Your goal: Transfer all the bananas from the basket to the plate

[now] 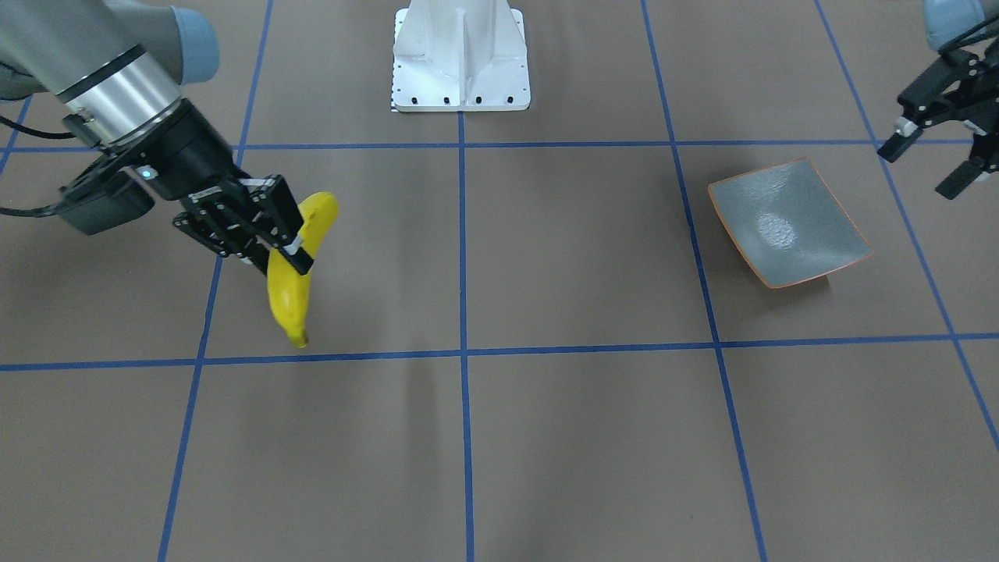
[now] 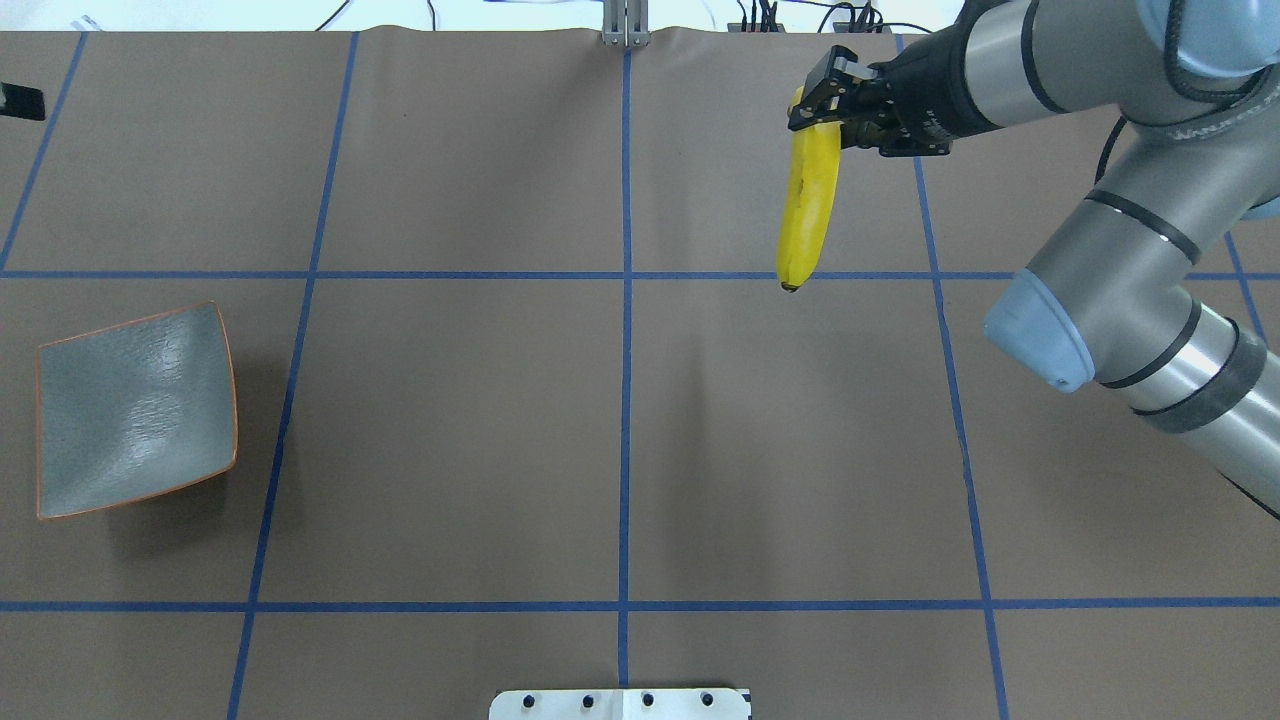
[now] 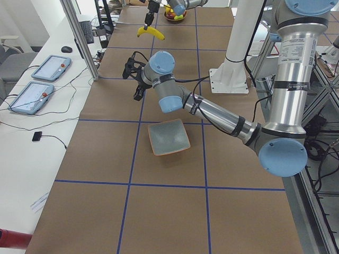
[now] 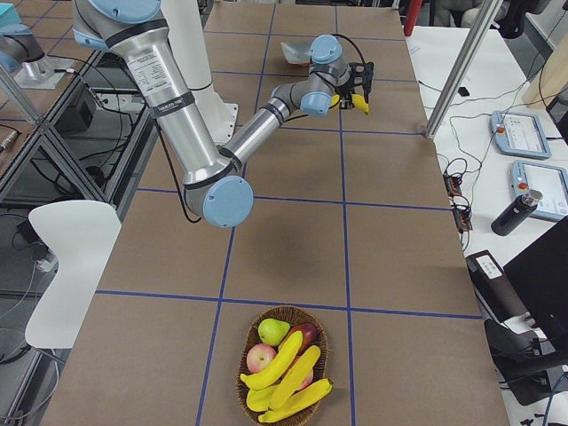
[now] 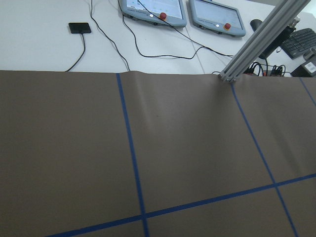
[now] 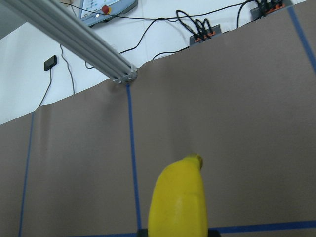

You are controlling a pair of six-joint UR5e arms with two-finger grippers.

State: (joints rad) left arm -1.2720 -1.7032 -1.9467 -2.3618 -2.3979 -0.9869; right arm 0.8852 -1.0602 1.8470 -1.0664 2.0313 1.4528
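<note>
Overhead exterior view has, at its left, a glossy grey-green squarish plate with a thin orange rim [image 2: 135,410] lying flat on the brown paper-covered table with a grid of blue tape lines [image 2: 450,450], two of its sides curled upward. The front-facing view shows the black two-finger left gripper [image 1: 929,164] hovering near that plate [image 1: 788,226], on the side toward the robot's base, apart from it, with its fingers spread wide around nothing. At the middle of the near edge sits the white metal base mount [image 2: 620,703]. Further right, the black two-finger right gripper [image 2: 825,105] reaches in on its grey arm and pinches one bright yellow curved banana [image 2: 808,210] near one end. The fruit hangs clear of the table, with its small dark tip pointing away from the fingers. The front-facing view confirms the grip: the right gripper [image 1: 293,250] presses on both sides of the banana [image 1: 290,300], which is well apart from the plate, across the middle tape line. The right wrist camera looks along the fruit [image 6: 177,202] to the table's far edge. Beyond the overhead frame, the exterior right view shows a round brown wicker basket [image 4: 286,311] at the table's end, holding three more yellow bananas [image 4: 288,377], a green pear [image 4: 273,331] and red apples [image 4: 304,335].
</note>
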